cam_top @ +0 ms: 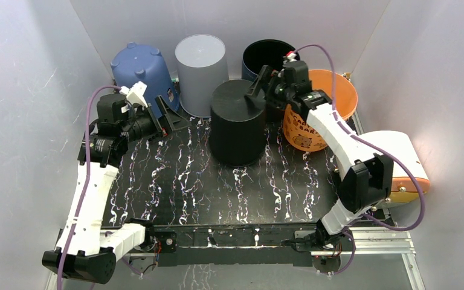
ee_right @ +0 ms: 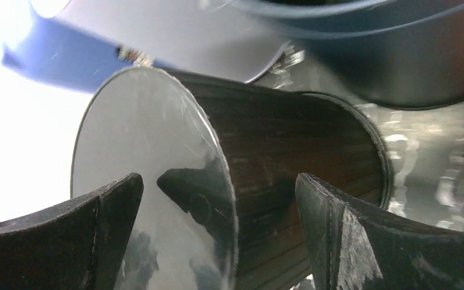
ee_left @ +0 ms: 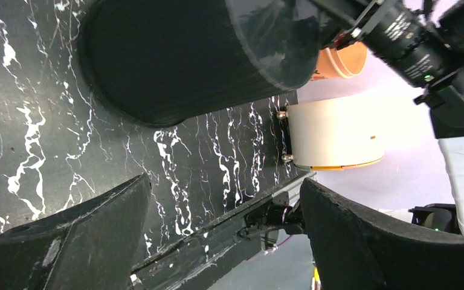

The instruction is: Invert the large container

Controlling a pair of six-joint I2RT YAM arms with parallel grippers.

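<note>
The large black ribbed container (cam_top: 237, 124) stands in the middle of the table with its closed glossy base up and its mouth down on the mat. It also shows in the left wrist view (ee_left: 187, 54) and the right wrist view (ee_right: 290, 145). My right gripper (cam_top: 257, 84) is open at the container's top far-right edge. In its wrist view (ee_right: 217, 205) one jaw is over the base and the other beside the wall, holding nothing. My left gripper (cam_top: 172, 115) is open and empty, left of the container, and its wrist view (ee_left: 226, 205) looks across the mat.
A blue pot (cam_top: 140, 69), a grey tub (cam_top: 200, 72) and a black bin (cam_top: 269, 55) stand along the back wall. An orange bucket (cam_top: 323, 109) is at the right behind my right arm. A white and orange device (cam_top: 402, 163) sits at the table's right edge.
</note>
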